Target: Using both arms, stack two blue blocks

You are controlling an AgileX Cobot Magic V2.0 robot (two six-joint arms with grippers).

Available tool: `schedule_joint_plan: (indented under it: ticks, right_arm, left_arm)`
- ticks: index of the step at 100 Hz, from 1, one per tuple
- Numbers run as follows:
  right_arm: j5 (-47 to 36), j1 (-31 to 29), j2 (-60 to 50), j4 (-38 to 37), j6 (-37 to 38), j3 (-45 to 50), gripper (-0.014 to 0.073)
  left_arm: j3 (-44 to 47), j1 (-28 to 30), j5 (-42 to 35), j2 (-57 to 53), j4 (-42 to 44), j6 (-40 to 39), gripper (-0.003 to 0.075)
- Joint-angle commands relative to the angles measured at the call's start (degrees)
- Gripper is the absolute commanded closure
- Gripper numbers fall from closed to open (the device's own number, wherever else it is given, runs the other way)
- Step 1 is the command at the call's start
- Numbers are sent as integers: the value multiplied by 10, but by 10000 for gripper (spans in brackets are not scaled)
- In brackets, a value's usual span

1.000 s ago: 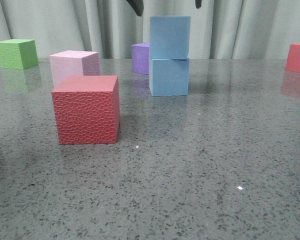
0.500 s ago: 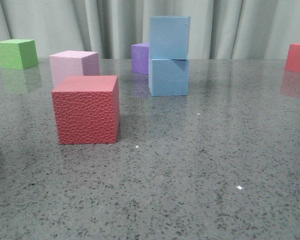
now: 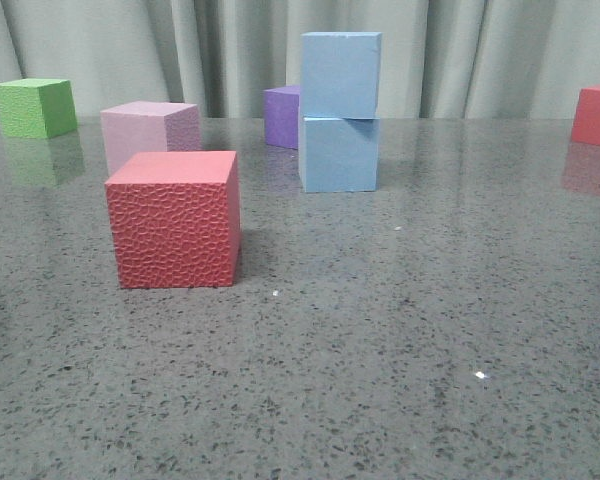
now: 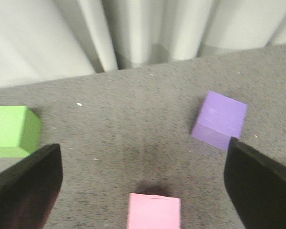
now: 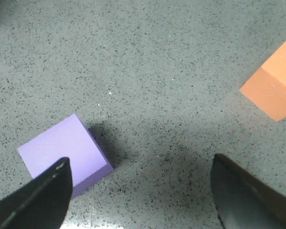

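Observation:
Two pale blue blocks stand stacked at the back centre of the table in the front view: the upper blue block (image 3: pixel 340 74) rests on the lower blue block (image 3: pixel 338 153), turned slightly. Neither gripper shows in the front view. My left gripper (image 4: pixel 143 191) is open and empty, high above the table, over the pink cube (image 4: pixel 153 212). My right gripper (image 5: pixel 140 191) is open and empty, above bare table beside a purple cube (image 5: pixel 62 150). The blue blocks do not show in the left wrist view.
In the front view, a red textured cube (image 3: pixel 175 218) sits front left, a pink cube (image 3: pixel 148 131) and a green cube (image 3: pixel 34 106) behind it, a purple cube (image 3: pixel 282 115) behind the stack, a red cube (image 3: pixel 597 115) far right. An orange cube (image 5: pixel 271 88) lies near the right gripper.
The black gripper parts seen at the top edge above the stack earlier have gone out of the front view. The stack has not moved.

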Motion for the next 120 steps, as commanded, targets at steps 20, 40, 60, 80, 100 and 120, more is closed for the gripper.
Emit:
schedule_joint_plan:
  ticks: [20,40,60,80,100,120]
  right_arm:
    - [-31,-4,-2,-8,-5,-12,1]
    - [-32,-4,-2,-8,-5,-12,1]
    - [-32,-4,-2,-8,-5,-12,1]
    - [-32,-4,-2,-8,-5,-12,1]
    - [-32,-4,-2,-8,-5,-12,1]
    - [-33,-4,-2,-9,-5,-12,1]
  left_arm:
    - [33,51,4,-88,-25,39,67]
    - [124,78,-4,-144,-20,53,67]
    - [259,109,-60,-228,-16,53,67]
    - [436,133,-131,-341,-19,53,67]
    - [605,155,-190,-464,-28,45,67]
    - [741,156,-228,-584,-28,31,67]
